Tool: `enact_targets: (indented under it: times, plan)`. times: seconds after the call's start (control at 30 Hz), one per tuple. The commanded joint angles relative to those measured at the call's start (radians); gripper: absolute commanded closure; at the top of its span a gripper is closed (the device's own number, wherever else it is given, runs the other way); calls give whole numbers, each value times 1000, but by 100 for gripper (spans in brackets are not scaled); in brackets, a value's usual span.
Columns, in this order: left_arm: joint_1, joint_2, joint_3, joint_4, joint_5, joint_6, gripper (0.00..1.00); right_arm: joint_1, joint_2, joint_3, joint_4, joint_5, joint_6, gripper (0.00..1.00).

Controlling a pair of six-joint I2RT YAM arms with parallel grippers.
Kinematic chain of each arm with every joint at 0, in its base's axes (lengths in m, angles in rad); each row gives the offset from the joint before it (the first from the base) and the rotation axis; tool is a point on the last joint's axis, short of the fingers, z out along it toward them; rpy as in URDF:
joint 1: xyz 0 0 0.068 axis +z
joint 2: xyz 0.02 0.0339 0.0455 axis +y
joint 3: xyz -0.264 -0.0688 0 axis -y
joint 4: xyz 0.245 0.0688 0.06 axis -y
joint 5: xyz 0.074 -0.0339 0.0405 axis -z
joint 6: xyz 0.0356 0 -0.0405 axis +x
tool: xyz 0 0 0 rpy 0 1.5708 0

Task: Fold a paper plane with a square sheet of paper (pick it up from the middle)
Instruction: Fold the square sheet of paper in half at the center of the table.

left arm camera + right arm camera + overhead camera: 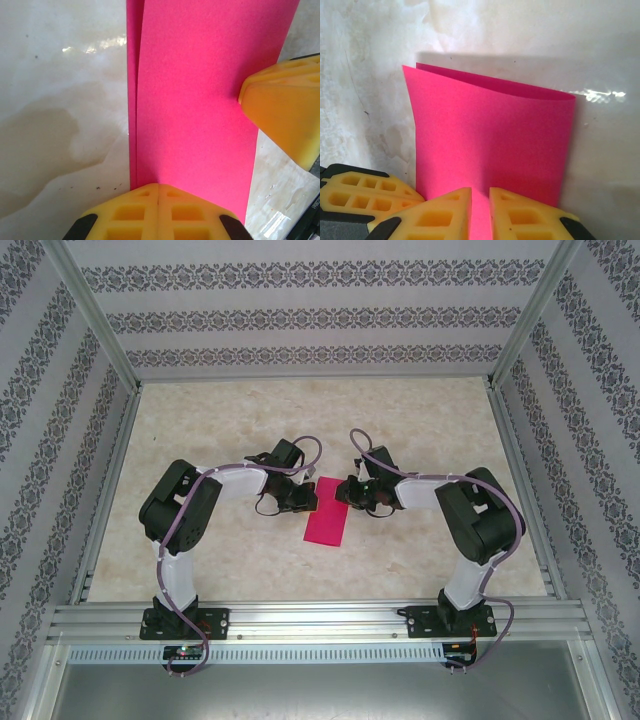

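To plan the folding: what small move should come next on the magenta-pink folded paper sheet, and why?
Probably press the right gripper down to flatten the magenta-pink folded paper sheet: its top layer arches up, while the shut left gripper sits at its edge.

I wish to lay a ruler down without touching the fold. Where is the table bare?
Crowded: the middle, where the left end effector and right end effector meet at the pink paper. Bare: the wide far strip of the table between them and the back wall; also the near strip between the paper and the front rail.
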Motion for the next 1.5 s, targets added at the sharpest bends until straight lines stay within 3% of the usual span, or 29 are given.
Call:
enact_targets:
  times: [0.0, 0.4, 0.67, 1.13, 1.3, 1.47]
  plan:
    - [-15, 75, -28, -87, -118, 34, 100, -13, -56, 28, -1, 17, 2, 82]
    - [-15, 77, -33, -79, -111, 35, 100, -49, 87, 45, 6, 6, -9, 82]
    - [-15, 78, -34, -84, -115, 38, 100, -52, -3, 129, -115, 41, -43, 81]
    - [-15, 80, -31, -83, -114, 39, 100, -72, 131, 172, -154, 62, -57, 81]
    - [-16, 78, -28, -90, -116, 44, 100, -82, 65, 225, -200, 39, -83, 80]
    - [-15, 78, -34, -86, -114, 41, 100, -117, 87, 218, -126, -32, -58, 79]
